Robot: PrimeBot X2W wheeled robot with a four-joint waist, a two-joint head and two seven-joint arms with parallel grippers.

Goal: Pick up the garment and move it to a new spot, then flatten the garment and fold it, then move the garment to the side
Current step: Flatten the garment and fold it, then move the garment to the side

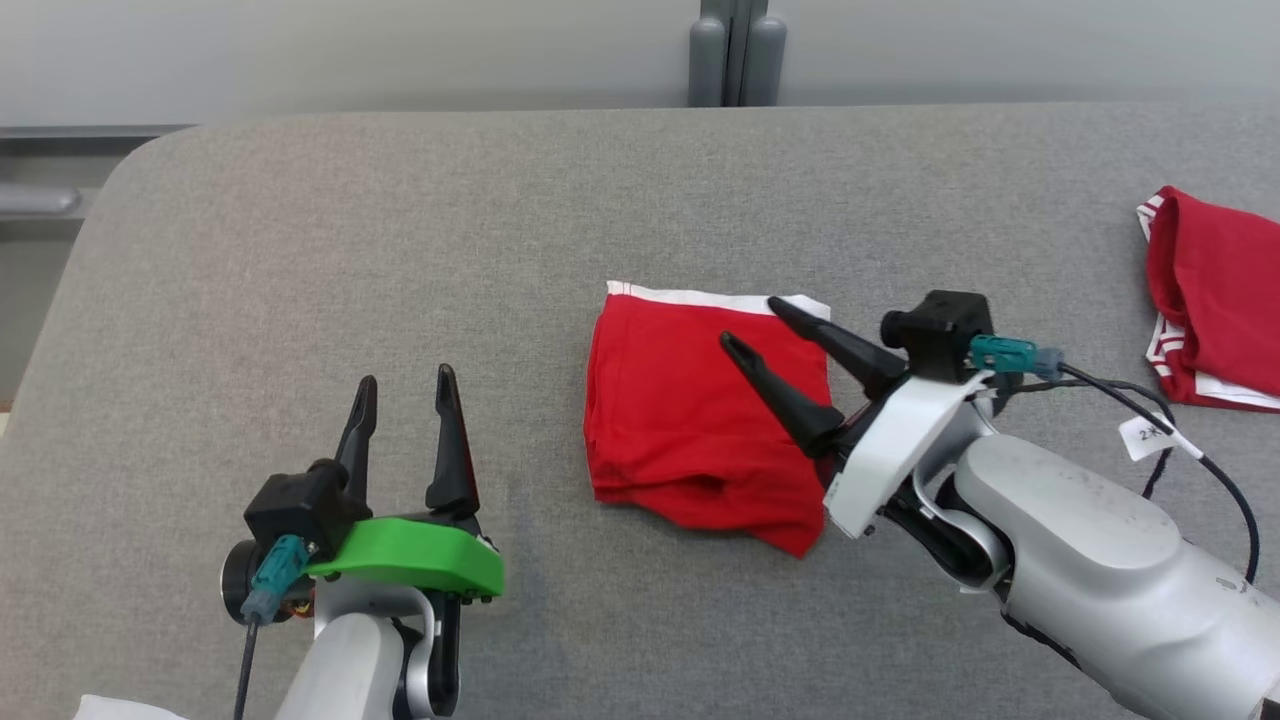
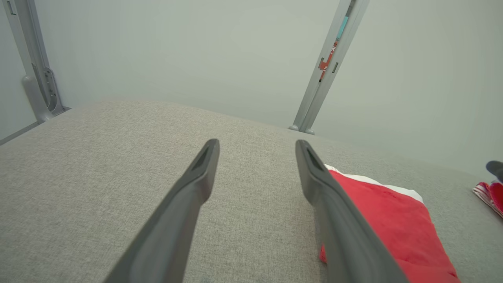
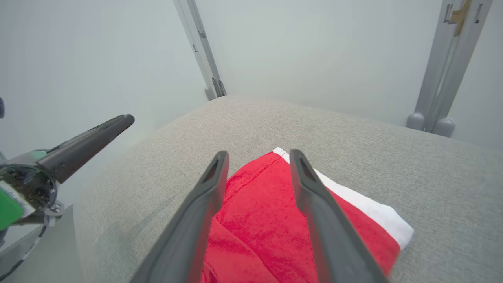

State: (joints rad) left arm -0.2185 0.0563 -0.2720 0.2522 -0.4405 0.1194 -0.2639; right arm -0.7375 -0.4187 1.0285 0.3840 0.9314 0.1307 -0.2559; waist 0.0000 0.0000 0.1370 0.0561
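**Grey cloth tabletop (image 1: 400, 220), folded red garment (image 1: 680, 420) right of centre**

Pale, smooth wall (image 1: 400, 50) closes off the far side, with a pair of round-footed grey metal posts (image 1: 737, 60) standing against it. The tabletop is covered in a coarse, woven grey fabric and its far left corner is rounded.

The red garment lies flat on this surface, just right of the middle, folded into a rough square. Its cloth looks soft and slightly fuzzy. A white band runs along its far edge, and the near edge shows stacked layers with a loose, puckered fold.

The right gripper (image 1: 752, 321) hangs over the garment's far right corner, its long, dark, tapered fingers pointing left and away. Its jaws are parted and grip nothing; in the right wrist view red cloth shows in the gap between them. A black cable (image 1: 1225, 480) with a small white label (image 1: 1145, 435) trails from its wrist.

The left gripper (image 1: 406, 375), topped by a glossy green housing (image 1: 420, 555), sits over bare tabletop well to the garment's left. Its jaws stand wide apart and empty.

A second red garment (image 1: 1215, 300) with white striped trim lies folded at the far right edge, well apart from the first.
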